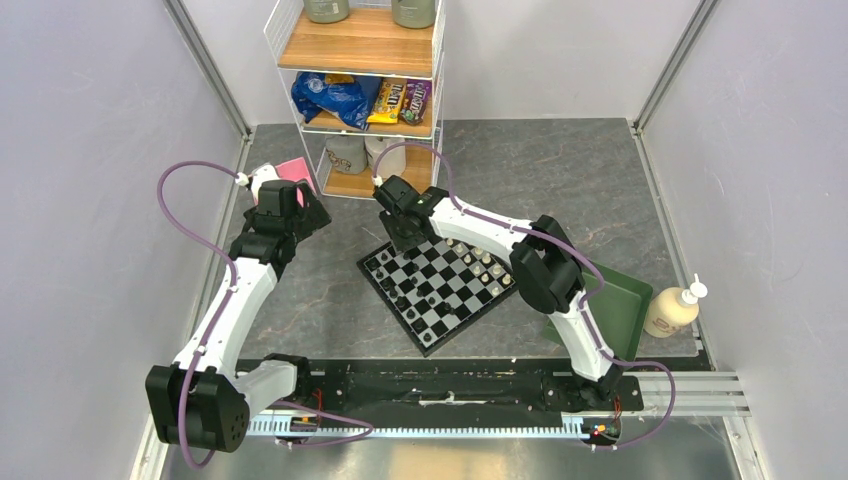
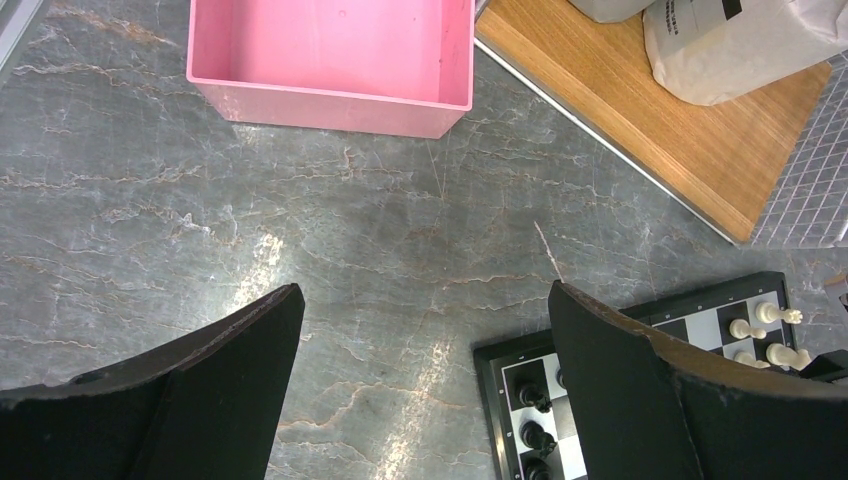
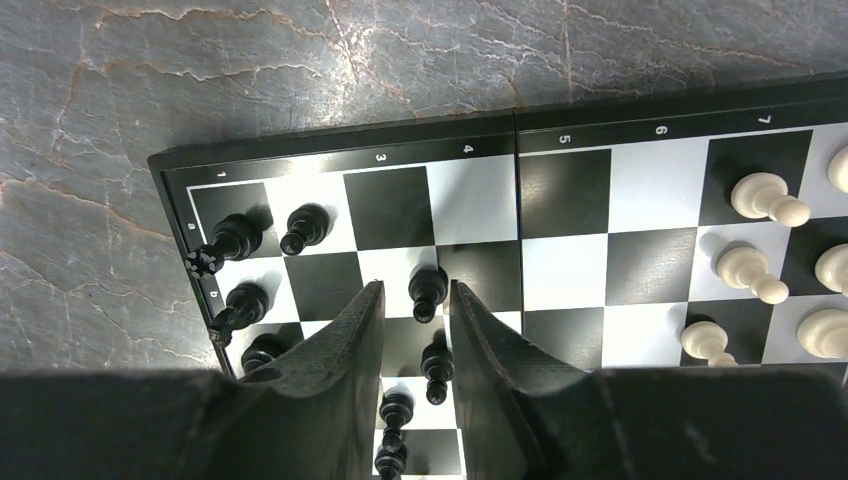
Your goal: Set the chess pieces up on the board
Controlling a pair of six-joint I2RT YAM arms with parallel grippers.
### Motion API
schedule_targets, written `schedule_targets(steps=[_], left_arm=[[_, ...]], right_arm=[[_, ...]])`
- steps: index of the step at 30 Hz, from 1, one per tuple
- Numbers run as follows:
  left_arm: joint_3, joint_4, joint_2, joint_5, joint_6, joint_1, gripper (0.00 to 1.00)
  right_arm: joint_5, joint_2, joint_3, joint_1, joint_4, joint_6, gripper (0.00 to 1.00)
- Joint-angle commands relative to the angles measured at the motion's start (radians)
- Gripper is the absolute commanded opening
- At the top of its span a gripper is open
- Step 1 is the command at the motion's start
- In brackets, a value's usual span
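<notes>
The board (image 1: 441, 337) lies turned at an angle in the middle of the table. Black chess pieces (image 1: 395, 281) stand along its left side and cream ones (image 1: 482, 262) along its far right side. My right gripper (image 1: 405, 236) hovers over the black corner. In the right wrist view its fingers (image 3: 365, 320) stand a narrow gap apart, with a black pawn (image 3: 428, 292) upright on the board (image 3: 340, 148) between the tips, right gripper (image 3: 415, 290). Cream pawns (image 3: 765, 196) stand at the right. My left gripper (image 2: 425, 290) is wide open over bare table, beside the board's corner (image 2: 487, 362).
A pink box (image 2: 330, 50) sits ahead of the left gripper, next to a wire shelf unit (image 1: 360, 60) with a wooden bottom shelf (image 2: 680, 125). A green tray (image 1: 615, 300) and a soap bottle (image 1: 672, 310) stand at the right.
</notes>
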Motion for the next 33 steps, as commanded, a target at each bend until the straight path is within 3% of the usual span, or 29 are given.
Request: schedule_targets(steps=[1,33], left_arm=[[0.021,0.027,-0.017,-0.001,0.028,0.006,1.0],[0.015,0.034,-0.01,0.006,0.024,0.007,1.0]], right_arm=[[-0.004,0.005,0.006,0.001,0.004,0.016,0.35],[-0.02,0.017,-0.009,-0.003,-0.011,0.019,0.29]])
